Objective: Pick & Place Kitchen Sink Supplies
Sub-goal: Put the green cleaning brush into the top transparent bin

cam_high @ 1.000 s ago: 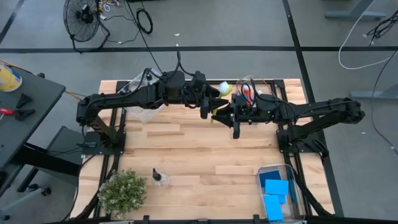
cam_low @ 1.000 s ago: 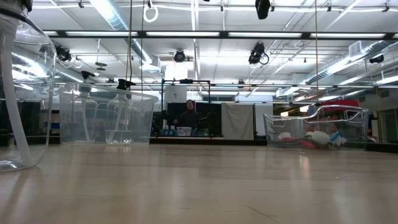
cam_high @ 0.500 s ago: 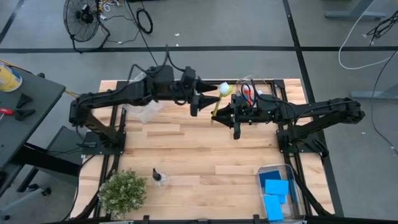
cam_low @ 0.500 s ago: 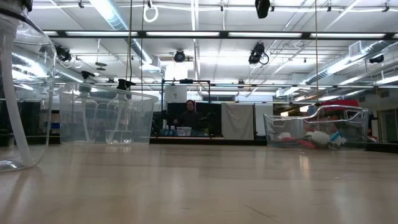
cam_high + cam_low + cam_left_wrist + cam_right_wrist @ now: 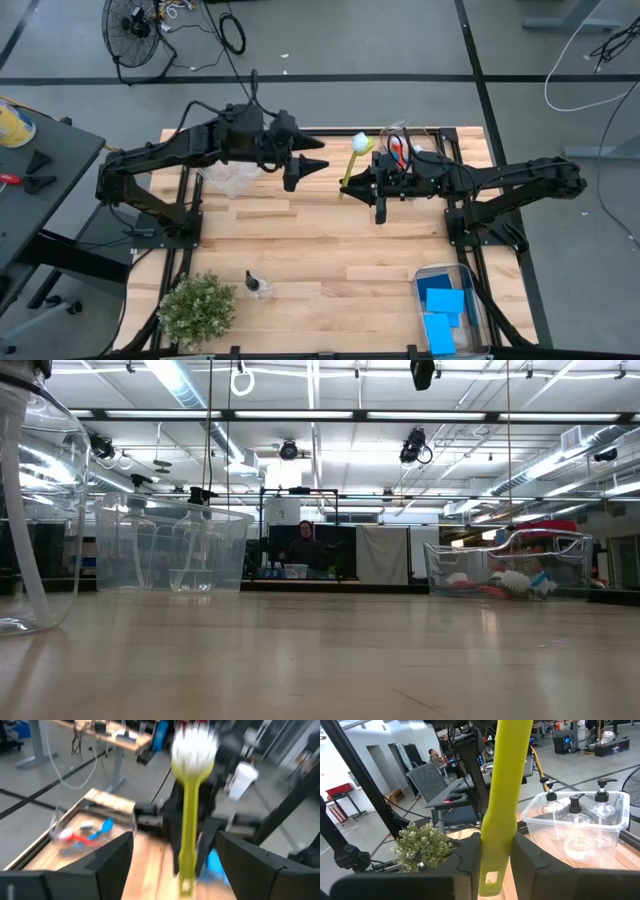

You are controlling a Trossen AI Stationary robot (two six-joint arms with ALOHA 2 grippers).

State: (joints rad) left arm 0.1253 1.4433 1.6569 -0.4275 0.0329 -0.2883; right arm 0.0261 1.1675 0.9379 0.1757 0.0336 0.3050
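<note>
Backing off toward its own side of the worktop (image 5: 300, 250), the left pincer (image 5: 312, 166) has pulled clear of the yellow-green brush (image 5: 353, 156) it was letting go of a second ago; its fingers (image 5: 107, 857) stand spread wide with nothing between them. Holding the brush now is the right pincer (image 5: 347, 185), clamped on the lower end of the handle (image 5: 501, 805) above the worktop's middle, white bristle head up and tilted toward the far edge. My worry is the grip: it sits so low on a long handle that the brush could pivot or slip during a quick swing toward the brush bin (image 5: 420, 145), and the head might clip the rim on the way in. Blue sponges (image 5: 443, 305) lie in their bin, bottles (image 5: 575, 820) in theirs
</note>
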